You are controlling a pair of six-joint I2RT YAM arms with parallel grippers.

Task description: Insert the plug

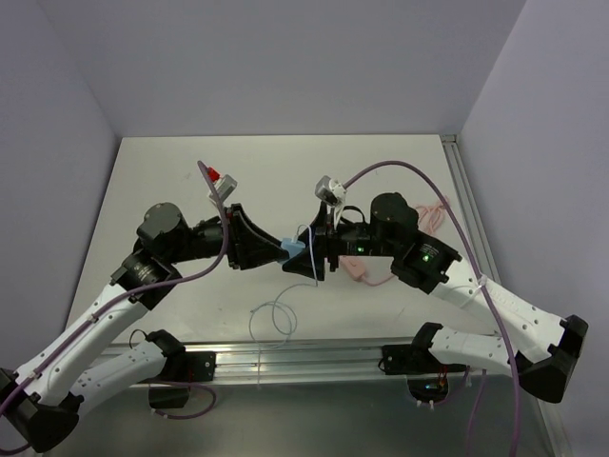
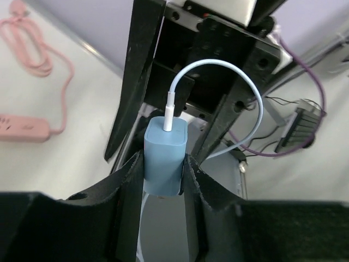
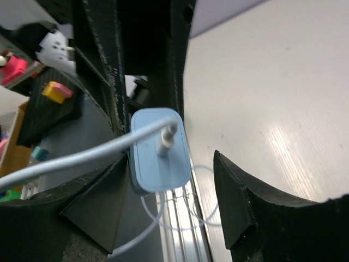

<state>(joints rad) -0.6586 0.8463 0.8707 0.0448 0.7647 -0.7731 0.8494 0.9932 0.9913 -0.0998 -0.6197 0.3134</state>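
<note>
Left gripper (image 1: 284,255) is clamped on the blue charger (image 2: 164,150), held up mid-table between the arms, with the white cable (image 2: 218,71) looping off its back. Right gripper (image 3: 174,164) has jaws apart, loosely around it. Back the right arm straight off clear of the cable, then line the charger up square with the pink power strip (image 2: 24,128) on the right.
</note>
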